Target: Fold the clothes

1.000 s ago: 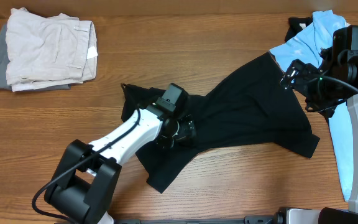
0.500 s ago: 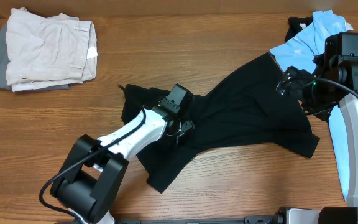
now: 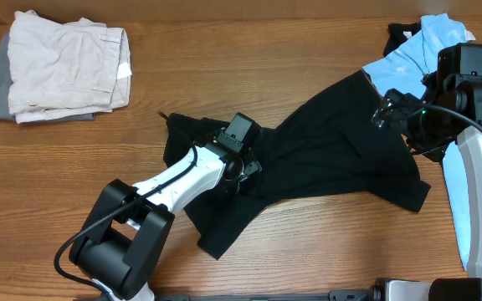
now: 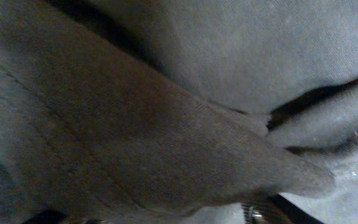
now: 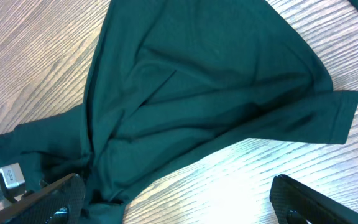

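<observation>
Black shirt (image 3: 333, 155) lies bunched, slanting across mid-table, its upper corner touching the light blue polo (image 3: 404, 54) at the right. Step, I judge: spreading it flat, with no fold made yet. Left gripper (image 3: 241, 171) is sunk in the shirt's left folds (wrist view all cloth, so I cannot tell its grip). Right gripper (image 5: 176, 190) gapes wide and empty over the shirt's right side. Next: pinch a hem and draw outward.

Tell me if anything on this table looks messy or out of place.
The large black short-sleeved shirt lies bunched and twisted across the wooden table, its upper corner against the light blue polo at the right edge.
</observation>
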`<state>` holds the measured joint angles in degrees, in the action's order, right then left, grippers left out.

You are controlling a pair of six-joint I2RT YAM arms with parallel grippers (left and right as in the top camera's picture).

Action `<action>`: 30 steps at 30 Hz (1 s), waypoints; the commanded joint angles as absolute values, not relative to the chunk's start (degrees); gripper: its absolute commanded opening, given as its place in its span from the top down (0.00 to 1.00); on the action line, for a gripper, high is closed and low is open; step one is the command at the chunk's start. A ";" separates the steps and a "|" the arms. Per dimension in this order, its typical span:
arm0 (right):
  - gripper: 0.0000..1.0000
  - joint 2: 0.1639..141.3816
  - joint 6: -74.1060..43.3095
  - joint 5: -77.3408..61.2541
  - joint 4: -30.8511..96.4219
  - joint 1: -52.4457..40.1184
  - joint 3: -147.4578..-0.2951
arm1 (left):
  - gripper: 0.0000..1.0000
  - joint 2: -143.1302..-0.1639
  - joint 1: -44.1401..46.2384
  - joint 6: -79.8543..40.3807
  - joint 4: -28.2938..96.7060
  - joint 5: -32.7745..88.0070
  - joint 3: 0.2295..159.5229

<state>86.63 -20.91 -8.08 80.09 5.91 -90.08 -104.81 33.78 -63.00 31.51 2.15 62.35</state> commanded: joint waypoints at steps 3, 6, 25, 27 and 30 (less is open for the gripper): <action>0.00 86.04 -20.25 -7.60 79.79 5.69 -89.93 | 0.35 -105.51 33.98 -61.71 31.14 -3.70 63.51; 0.00 86.04 -19.88 -7.57 79.77 5.69 -89.93 | 0.35 -105.54 33.74 -61.69 30.57 -4.49 63.51; 0.00 86.04 -19.66 -7.57 79.26 5.69 -89.93 | 0.86 -102.21 33.63 -59.70 30.15 -4.60 63.64; 0.00 86.04 -19.66 -7.57 79.13 5.69 -89.93 | 0.96 -100.86 33.63 -59.07 30.17 -4.43 63.64; 0.00 86.04 -19.68 -7.57 79.11 5.69 -89.93 | 0.96 -98.74 33.69 -58.72 30.37 -4.45 63.64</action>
